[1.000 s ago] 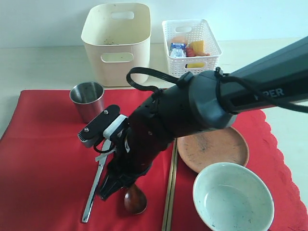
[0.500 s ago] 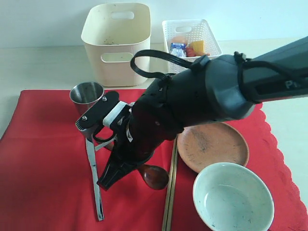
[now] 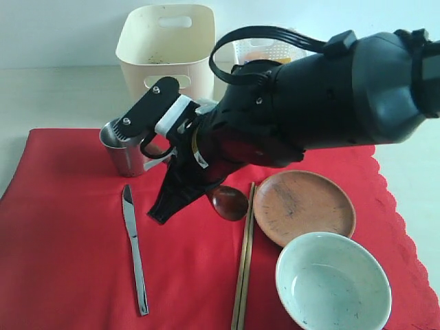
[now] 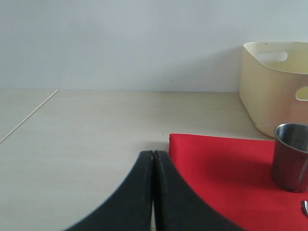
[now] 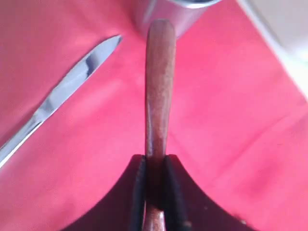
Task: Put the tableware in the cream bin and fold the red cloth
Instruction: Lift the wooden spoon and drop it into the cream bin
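Left gripper (image 4: pixel 153 156) is being held with fingers together, beside the red cloth (image 4: pixel 216 163); steel knife (image 3: pixel 135 249) is lying amid open cloth; steel cup (image 3: pixel 124 155) is being partly hidden by the arm; right gripper (image 5: pixel 155 161) is being clamped on the dark wooden spoon (image 5: pixel 159 86); basket (image 3: pixel 256 47) is being mostly covered.

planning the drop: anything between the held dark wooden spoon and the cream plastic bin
Only the round steel cup, standing just past the dark wooden spoon's handle tip, in front of the cream bin.

white lattice basket (image 3: pixel 239 51): upper centre, mostly hidden, something orange inside | pale table (image 3: pixel 62 96): upper left | plain light wall (image 4: pixel 120 43): top
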`<action>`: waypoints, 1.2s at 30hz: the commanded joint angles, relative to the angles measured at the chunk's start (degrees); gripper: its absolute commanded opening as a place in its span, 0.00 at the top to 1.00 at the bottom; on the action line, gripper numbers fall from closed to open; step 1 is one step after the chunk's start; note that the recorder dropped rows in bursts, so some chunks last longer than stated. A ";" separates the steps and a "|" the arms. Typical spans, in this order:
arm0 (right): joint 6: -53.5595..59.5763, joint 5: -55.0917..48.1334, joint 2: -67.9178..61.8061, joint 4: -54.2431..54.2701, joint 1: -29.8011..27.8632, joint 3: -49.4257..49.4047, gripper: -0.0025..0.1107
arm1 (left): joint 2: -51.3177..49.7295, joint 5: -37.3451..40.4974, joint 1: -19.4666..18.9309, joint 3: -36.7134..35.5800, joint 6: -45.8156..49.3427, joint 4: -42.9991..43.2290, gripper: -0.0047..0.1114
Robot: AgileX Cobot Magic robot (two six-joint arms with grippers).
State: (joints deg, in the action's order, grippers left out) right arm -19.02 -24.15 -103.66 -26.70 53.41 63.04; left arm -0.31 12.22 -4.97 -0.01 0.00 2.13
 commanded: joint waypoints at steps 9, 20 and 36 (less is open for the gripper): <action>-26.38 -0.77 1.07 -27.59 -0.26 0.19 0.98 | 0.31 -0.17 -0.08 0.01 0.00 -0.44 0.96; -36.39 -4.42 1.07 -37.79 -3.45 0.19 0.98 | 0.31 -0.17 -0.08 0.01 0.00 -0.44 0.96; -41.50 9.52 1.07 -37.79 -19.77 0.19 0.98 | 0.31 -0.17 -0.08 0.01 0.00 -0.44 0.96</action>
State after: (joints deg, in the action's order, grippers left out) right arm -58.15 -18.84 -103.28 -63.98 36.25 63.04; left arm -0.31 12.22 -4.97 -0.01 0.00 2.13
